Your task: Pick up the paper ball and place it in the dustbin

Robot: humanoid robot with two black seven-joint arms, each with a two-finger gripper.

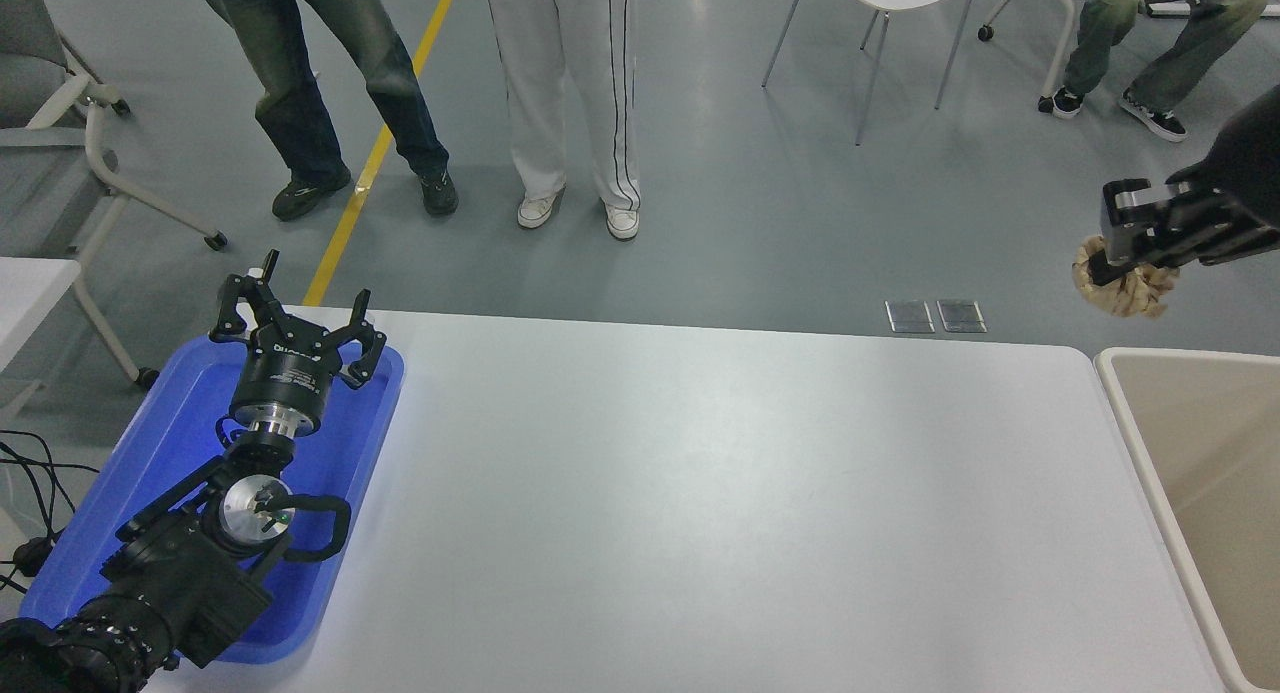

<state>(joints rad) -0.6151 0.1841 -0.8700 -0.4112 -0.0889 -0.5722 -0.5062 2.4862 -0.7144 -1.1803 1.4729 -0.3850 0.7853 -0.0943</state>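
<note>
My right gripper [1108,256] comes in from the right edge, held high, and is shut on the paper ball [1125,290], a tan crumpled wad that hangs below its fingers. The ball sits in the picture just above the far left corner of the dustbin [1135,413], a large bin with beige inner walls and a cream-white rim at the table's right end. My left gripper [296,313] is open and parked over the blue tray [150,453] at the lower left.
The white table [700,503] spans the middle. Two people stand at the far side at the upper left. A white chair [880,13] and a seated person are at the top right. A second table edge and cables are at the far left.
</note>
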